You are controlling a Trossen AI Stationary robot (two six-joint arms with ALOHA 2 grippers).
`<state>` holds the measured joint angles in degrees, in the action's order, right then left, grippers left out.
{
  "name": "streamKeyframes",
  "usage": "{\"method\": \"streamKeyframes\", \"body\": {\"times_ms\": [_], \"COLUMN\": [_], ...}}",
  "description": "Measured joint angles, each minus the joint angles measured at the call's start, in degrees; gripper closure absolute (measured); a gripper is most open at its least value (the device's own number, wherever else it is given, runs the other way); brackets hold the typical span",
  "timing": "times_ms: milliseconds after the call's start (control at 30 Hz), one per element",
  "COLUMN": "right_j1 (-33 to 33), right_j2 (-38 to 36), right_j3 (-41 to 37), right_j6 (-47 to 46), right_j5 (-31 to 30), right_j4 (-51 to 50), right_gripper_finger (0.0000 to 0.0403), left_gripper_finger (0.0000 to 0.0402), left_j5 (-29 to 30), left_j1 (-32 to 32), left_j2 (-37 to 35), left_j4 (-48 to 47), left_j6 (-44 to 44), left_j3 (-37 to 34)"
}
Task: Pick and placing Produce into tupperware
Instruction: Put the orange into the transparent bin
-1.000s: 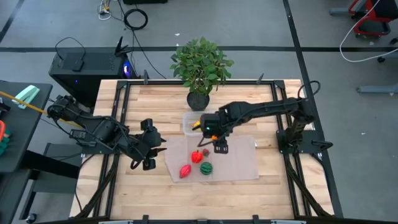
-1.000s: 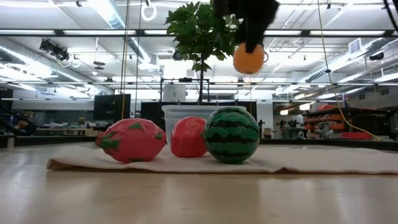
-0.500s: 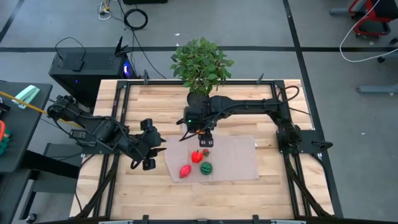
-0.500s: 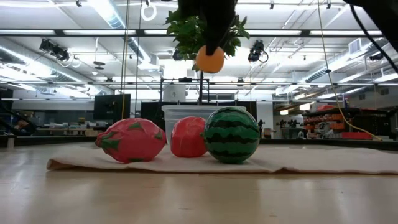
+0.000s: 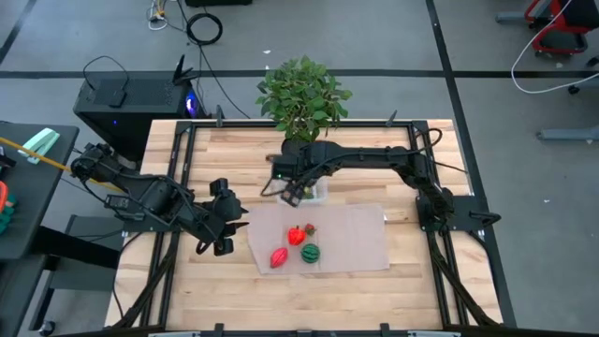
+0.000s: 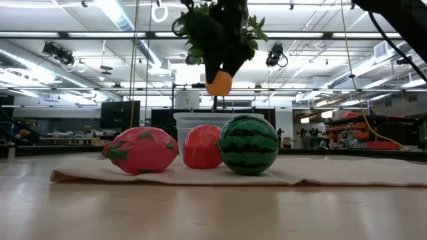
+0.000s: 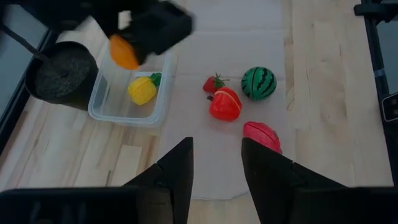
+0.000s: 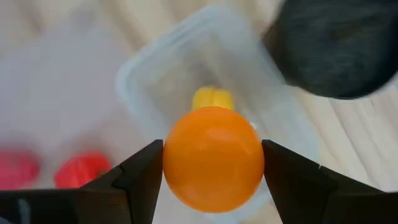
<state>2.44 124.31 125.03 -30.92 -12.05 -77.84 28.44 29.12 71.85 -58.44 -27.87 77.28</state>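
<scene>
Over the tupperware (image 8: 205, 93) — right fingers (image 8: 144, 177) clasp an orange (image 8: 213, 158).

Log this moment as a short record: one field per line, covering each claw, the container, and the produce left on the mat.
right claw: shut on orange fruit, above the tupperware
left claw: open, empty, waiting at the table's left side
tupperware contents: yellow produce piece
on mat: watermelon, red pepper, strawberry, pink dragon fruit
beside tupperware: potted plant
</scene>
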Motion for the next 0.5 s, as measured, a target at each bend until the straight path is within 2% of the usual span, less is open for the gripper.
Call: {"method": "streamKeyframes", "body": {"times_ms": [167, 500], "right_j1": [1.5, 1.6], "right_j2": [0.0, -0.1], "right_j3": [0.0, -0.7], "right_j6": [-8.7, -13.0], "right_j5": [-0.9, -0.8], "right_j4": [4.0, 1.4], "right_gripper_finger": [0.0147, 0.0148], "left_gripper_finger": [0.0264, 0.026], "left_j5": [0.0, 0.0], "left_j1": [0.0, 0.0], "left_j2": [0.0, 0.0], "left_j4": [-0.3, -0.7], "left_j6": [-0.1, -0.1], "left_j3": [0.0, 0.0]}}
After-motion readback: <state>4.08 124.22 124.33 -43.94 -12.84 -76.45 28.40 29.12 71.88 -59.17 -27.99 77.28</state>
